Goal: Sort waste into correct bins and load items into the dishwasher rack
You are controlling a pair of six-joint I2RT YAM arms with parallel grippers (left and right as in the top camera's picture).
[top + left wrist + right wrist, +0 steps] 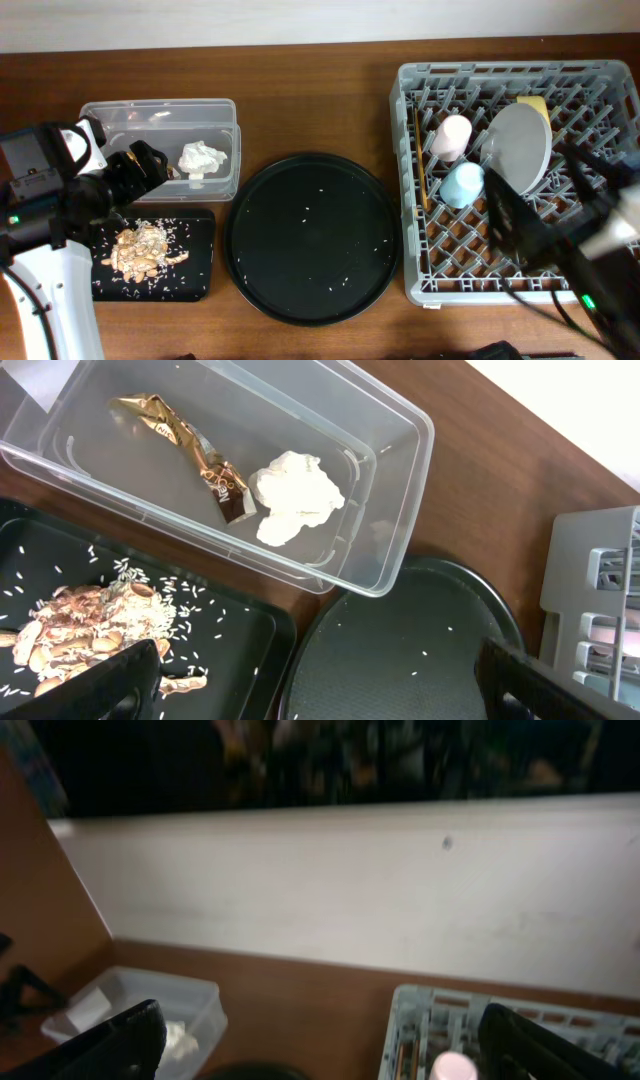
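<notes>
The gold foil wrapper [185,450] and the white tissue [295,495] lie in the clear tub [400,490]. The tissue [203,158] also shows in the overhead view. Food scraps with rice [140,250] lie on the flat black tray [195,275]. The grey rack [415,280] holds the pink cup [452,137], the blue cup [463,184], the pale plate [520,147], the yellow bowl [533,103] and the chopsticks [420,160]. My left gripper [145,170] is open and empty above the tub's front edge. My right gripper [510,205] is open and empty, raised over the rack and blurred.
A large round black tray [312,238] with stray rice grains sits between the flat tray and the rack. A pale wall runs along the back of the table [350,890]. Bare brown tabletop [320,110] shows behind the round tray.
</notes>
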